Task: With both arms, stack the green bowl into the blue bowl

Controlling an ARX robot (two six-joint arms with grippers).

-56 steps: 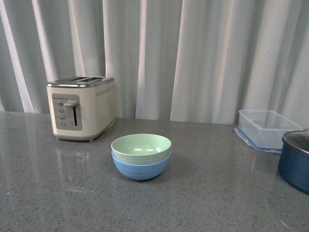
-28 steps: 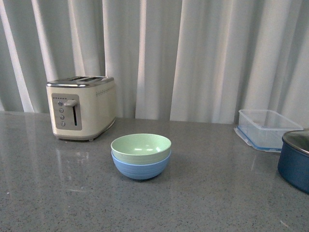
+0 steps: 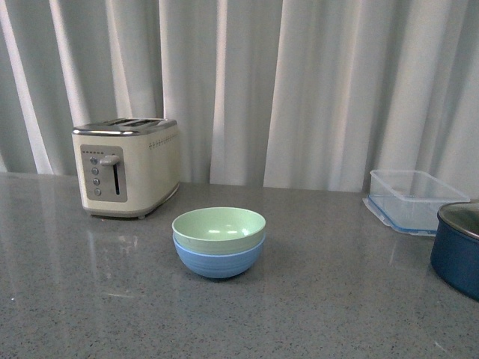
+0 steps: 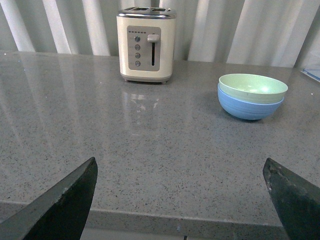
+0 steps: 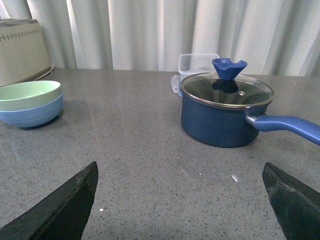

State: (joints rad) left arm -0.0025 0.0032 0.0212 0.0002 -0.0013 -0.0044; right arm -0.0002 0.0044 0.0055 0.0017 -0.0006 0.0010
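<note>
- From the front camera I see the green bowl (image 3: 219, 227) nested inside the blue bowl (image 3: 218, 259), both upright near the middle of the grey speckled countertop (image 3: 322, 299).
- Only a band of blue shows beneath the green rim, and the green rim sits higher than the blue one.
- A cream toaster (image 3: 126, 167) stands behind and to the left of the stack, apart from it, in front of pale curtains (image 3: 299, 90).
- At the right edge sit a clear rectangular container (image 3: 413, 199) and, nearer me, a navy pot (image 3: 456, 250) with a glass lid; the two look just beside each other, though I cannot tell if they touch.
- Neither arm appears in the front view.
- Through the left wrist camera, the left gripper (image 4: 182, 200) has its two dark fingertips spread wide apart, holding nothing, over the counter's near edge, well short of the bowls.
- Through the right wrist camera, the right gripper (image 5: 182, 200) is likewise spread wide and empty, with the pot ahead of it.
</note>
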